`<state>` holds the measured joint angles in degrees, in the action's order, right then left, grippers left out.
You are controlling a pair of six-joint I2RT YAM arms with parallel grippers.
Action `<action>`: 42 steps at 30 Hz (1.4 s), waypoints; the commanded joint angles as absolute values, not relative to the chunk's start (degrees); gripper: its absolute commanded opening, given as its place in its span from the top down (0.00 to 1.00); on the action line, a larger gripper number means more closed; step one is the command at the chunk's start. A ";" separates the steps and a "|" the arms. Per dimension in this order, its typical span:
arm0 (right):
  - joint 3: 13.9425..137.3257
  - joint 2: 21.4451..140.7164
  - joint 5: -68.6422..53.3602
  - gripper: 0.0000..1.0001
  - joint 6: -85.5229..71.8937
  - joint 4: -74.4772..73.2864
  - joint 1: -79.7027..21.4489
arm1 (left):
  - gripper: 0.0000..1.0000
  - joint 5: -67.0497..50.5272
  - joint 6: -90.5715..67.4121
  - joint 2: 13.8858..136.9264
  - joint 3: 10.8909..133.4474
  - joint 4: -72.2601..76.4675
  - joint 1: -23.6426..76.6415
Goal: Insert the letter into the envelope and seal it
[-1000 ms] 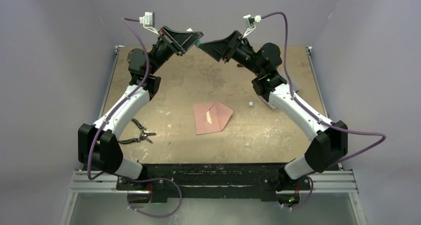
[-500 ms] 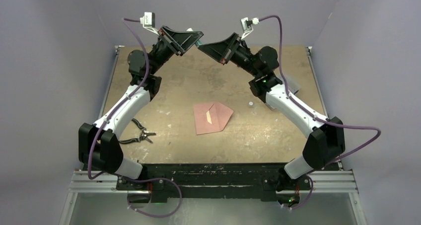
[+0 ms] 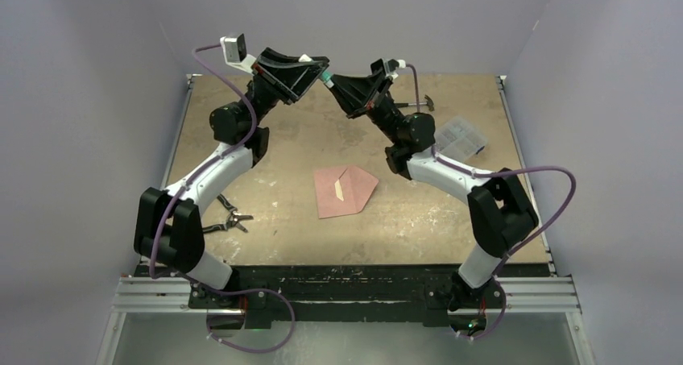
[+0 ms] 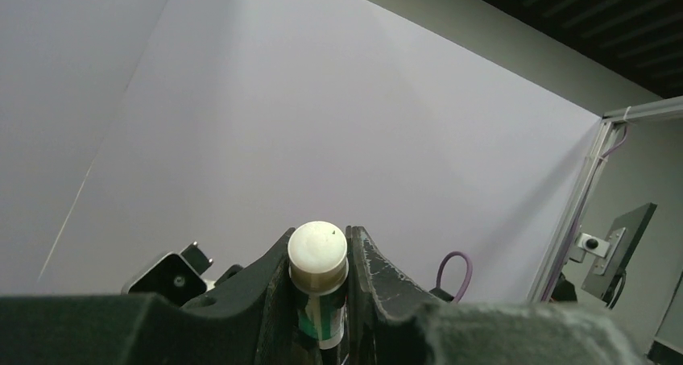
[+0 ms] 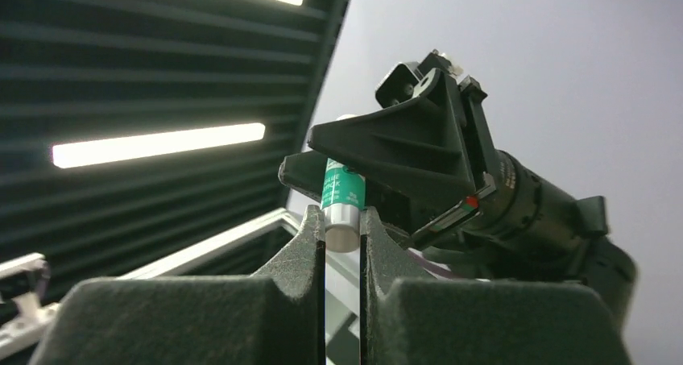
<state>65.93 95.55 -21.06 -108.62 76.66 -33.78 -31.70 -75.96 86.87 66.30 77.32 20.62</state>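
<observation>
The salmon-pink envelope (image 3: pixel 346 191) lies flat mid-table, its pointed flap open to the right and a pale strip showing inside. The letter does not show apart from it. Both arms are raised high over the far side of the table, tip to tip. My left gripper (image 3: pixel 320 64) (image 4: pixel 318 260) is shut on a green and white glue stick (image 4: pixel 317 256) (image 5: pixel 342 189). My right gripper (image 3: pixel 333 80) (image 5: pixel 342 224) is shut on that stick's pale end cap, facing the left gripper.
Black pliers (image 3: pixel 226 218) lie on the table near the left arm. A clear plastic case (image 3: pixel 460 135) and a small hammer (image 3: pixel 425 101) sit at the back right. Purple walls close in the back and sides.
The right gripper went from open to shut on the glue stick's end. The right arm folded in toward the centre, and the left arm shifted slightly right. The envelope stayed put.
</observation>
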 commanded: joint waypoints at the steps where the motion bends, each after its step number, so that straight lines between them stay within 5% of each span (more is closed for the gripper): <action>1: 66.02 96.16 -3.66 0.88 -129.26 100.53 -32.95 | 1.00 -32.63 -75.50 86.94 69.68 87.32 19.95; 4: 63.55 96.05 -8.85 0.39 -125.46 99.78 -32.96 | 1.00 -30.82 -74.67 85.68 69.53 80.44 19.95; 6: 60.61 94.47 -15.64 0.22 -119.94 95.91 -32.66 | 1.00 -28.61 -73.50 83.82 69.31 72.17 19.95; 8: 57.23 92.16 -22.19 0.15 -111.82 90.30 -31.94 | 1.00 -26.17 -71.60 81.72 70.40 59.47 19.95; 14: 56.92 80.04 -28.44 0.13 -67.87 50.60 -30.39 | 1.00 -25.20 -61.28 83.87 87.71 7.56 19.07; 16: 60.51 77.76 -24.31 0.13 -51.94 35.72 -31.08 | 1.00 -26.51 -63.44 84.19 87.28 7.57 19.07; 21: 67.91 77.27 -16.83 0.13 -35.02 25.22 -31.46 | 1.00 -26.58 -69.22 84.36 84.34 9.79 19.15; 27: 78.63 82.67 -14.32 0.18 -30.80 19.93 -31.71 | 1.00 -26.60 -71.54 84.64 83.24 10.15 19.14; 32: 84.09 86.31 -15.86 0.37 -31.44 16.97 -32.34 | 1.00 -28.48 -72.66 85.44 83.47 9.54 19.08; 42: 81.66 85.38 -19.53 0.49 -36.07 19.81 -32.43 | 1.00 -27.94 -72.57 85.65 83.30 9.54 19.07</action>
<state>81.60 87.64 -18.79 -34.48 17.98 -32.25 -27.46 -71.53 85.67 83.05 8.49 19.27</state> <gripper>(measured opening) 0.540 0.231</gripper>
